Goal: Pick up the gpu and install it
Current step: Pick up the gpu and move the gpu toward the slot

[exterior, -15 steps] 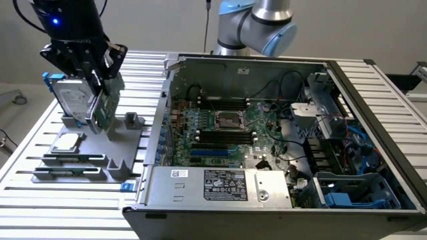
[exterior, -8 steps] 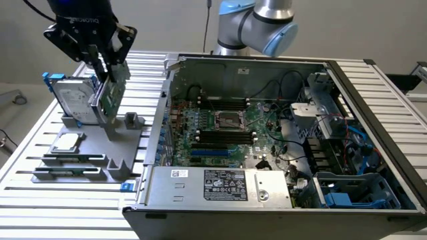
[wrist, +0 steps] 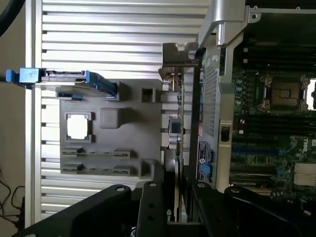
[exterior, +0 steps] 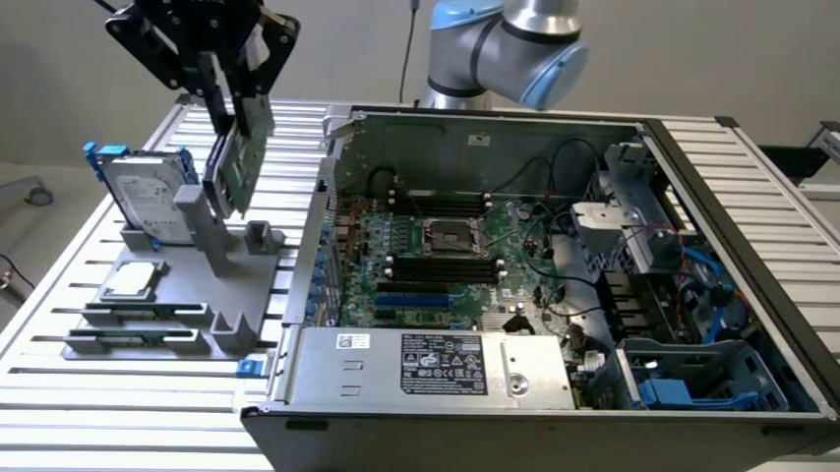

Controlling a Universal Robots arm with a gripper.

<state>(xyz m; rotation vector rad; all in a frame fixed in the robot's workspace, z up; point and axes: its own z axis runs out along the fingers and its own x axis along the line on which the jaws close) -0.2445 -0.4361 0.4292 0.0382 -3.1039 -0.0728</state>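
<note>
Step in hand: pick-up complete, install pending. My gripper (exterior: pixel 234 110) pinches the gpu (exterior: pixel 239 165), upright, clear above the gray holder (exterior: pixel 210 295) beside the open case (exterior: pixel 525 128). Installing likely requires aligning its edge with a motherboard (exterior: pixel 434 261) slot.

Exterior view raised, oblique, mid-distance, facing down into open case (exterior: pixel 525 133), grey holder (exterior: pixel 236 295) at its nine o'clock, wrist view close, straight down along gpu (wrist: pixel 177 128), both share grey holder and motherboard (wrist: pixel 247 98).
</note>
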